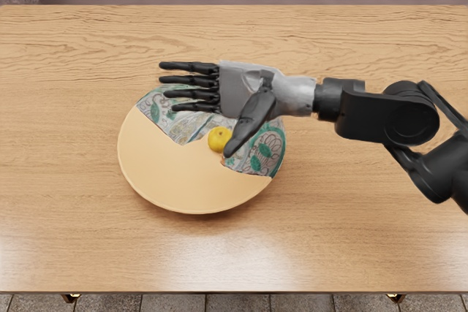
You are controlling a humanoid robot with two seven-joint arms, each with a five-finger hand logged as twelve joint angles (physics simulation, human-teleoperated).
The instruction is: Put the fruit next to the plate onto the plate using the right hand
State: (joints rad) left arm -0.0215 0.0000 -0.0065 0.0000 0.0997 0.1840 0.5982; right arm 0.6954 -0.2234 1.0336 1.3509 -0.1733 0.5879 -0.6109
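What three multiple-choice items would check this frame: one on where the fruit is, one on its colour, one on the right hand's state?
1. Where does the fruit lie?
A. beside the plate, off it
B. on the plate
C. out of view

2. What colour is the fruit?
A. red
B. green
C. yellow

3. How is the right hand?
A. fingers stretched out, holding nothing
B. closed in a fist
C. clamped round the fruit

Key:
1 B: the fruit sits on the plate's surface, at the border of its patterned half.
2 C: it is plainly yellow.
3 A: four fingers point straight out above the plate, and the thumb hangs down beside the fruit with nothing closed round it.
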